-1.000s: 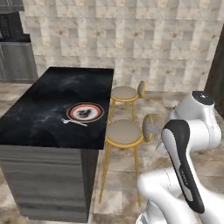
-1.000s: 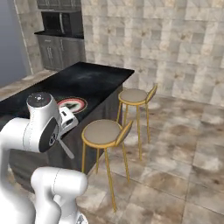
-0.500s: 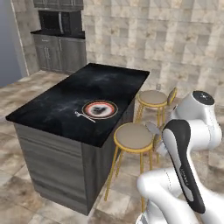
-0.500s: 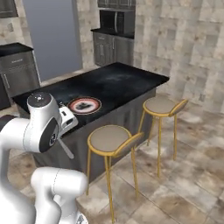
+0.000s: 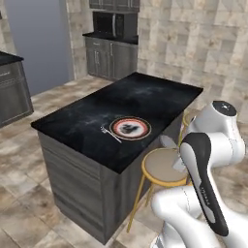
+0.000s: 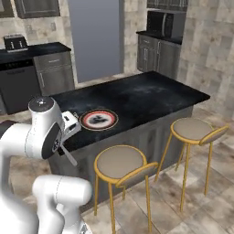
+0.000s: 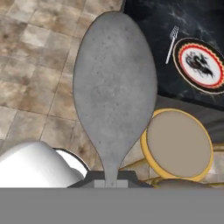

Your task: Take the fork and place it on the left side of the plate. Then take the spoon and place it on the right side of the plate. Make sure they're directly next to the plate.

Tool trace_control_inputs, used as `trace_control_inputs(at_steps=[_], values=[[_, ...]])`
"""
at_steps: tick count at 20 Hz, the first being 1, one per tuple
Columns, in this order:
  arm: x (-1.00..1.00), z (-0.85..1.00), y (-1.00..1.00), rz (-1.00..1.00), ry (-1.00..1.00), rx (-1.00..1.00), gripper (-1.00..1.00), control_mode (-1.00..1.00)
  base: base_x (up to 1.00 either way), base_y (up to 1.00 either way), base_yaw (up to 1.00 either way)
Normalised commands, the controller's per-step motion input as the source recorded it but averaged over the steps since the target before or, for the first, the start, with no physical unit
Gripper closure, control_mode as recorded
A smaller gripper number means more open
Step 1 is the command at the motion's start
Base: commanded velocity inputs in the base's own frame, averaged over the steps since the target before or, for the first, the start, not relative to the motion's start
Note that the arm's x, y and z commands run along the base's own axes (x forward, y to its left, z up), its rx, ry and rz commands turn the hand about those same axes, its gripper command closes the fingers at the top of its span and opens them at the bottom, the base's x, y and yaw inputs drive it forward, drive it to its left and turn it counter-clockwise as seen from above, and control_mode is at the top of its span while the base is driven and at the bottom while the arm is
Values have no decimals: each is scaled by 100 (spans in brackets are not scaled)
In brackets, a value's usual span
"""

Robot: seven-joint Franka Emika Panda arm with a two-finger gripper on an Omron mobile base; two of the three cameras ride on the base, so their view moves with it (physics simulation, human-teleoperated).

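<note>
A dark marble island surface stands in a tiled kitchen, with the fork lying just beside the plate at its 9 o'clock. In the hand view, the spoon looms close, bowl toward 12 o'clock. Its handle is pinched in the nearly closed claw; the fork and plate lie at 2 o'clock.

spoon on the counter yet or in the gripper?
In the gripper: the hand view shows the spoon rising from the shut fingertips, its bowl over the floor, away from the plate.
</note>
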Motion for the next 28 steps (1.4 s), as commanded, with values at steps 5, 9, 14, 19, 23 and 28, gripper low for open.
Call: trace_control_inputs(at_steps=[5, 9, 14, 19, 23, 28], values=[[0, 0, 0, 0, 0, 0, 100, 100, 29, -1, 29], [0, 0, 0, 0, 0, 0, 100, 100, 4, -1, 37], [0, 0, 0, 0, 0, 0, 100, 100, 15, -6, 49], [0, 0, 0, 0, 0, 0, 100, 100, 8, -20, 48], [0, 0, 0, 0, 0, 0, 100, 100, 0, -32, 48], [0, 0, 0, 0, 0, 0, 100, 100, 3, -36, 45]])
